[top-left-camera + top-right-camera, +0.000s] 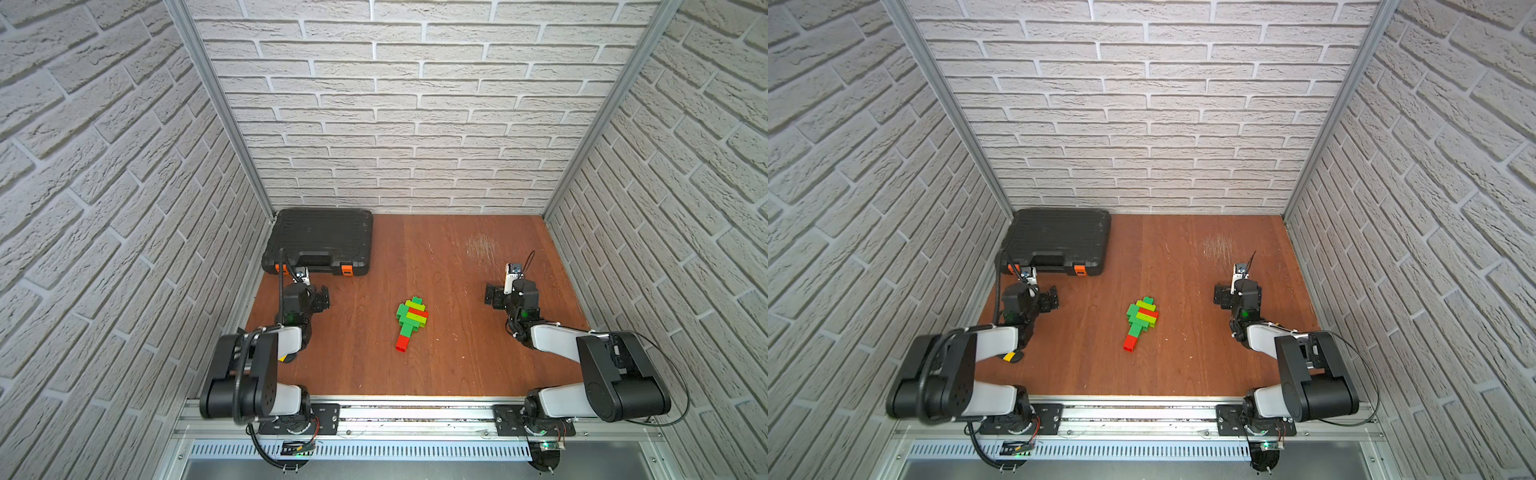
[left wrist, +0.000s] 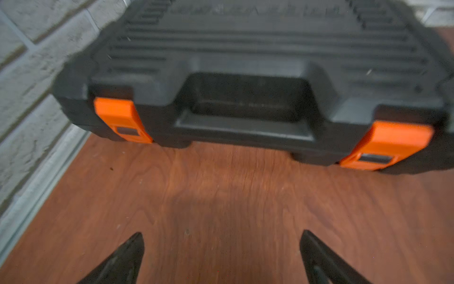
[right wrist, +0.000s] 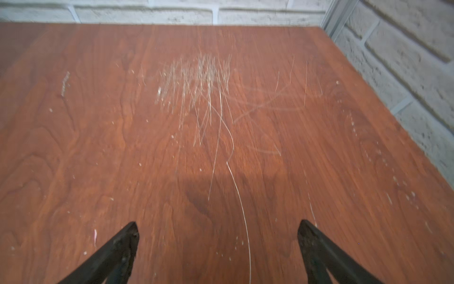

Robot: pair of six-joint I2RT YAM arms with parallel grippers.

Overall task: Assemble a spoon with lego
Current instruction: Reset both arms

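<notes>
Spoon (image 1: 411,323) lies flat mid-table (image 1: 457,365), fully built, red stem end pointing toward the arms. Left gripper (image 2: 222,237) and right gripper (image 3: 217,227) are both spread wide, holding nothing, well off to either side. The left one faces the case (image 2: 245,61).

You have a closed black toolcase (image 1: 320,241) lying flat in the far left corner of the wooden worktop (image 1: 457,361), its two orange latches (image 2: 121,120) facing the near edge; pale scratches (image 3: 201,83) mark the far right.
</notes>
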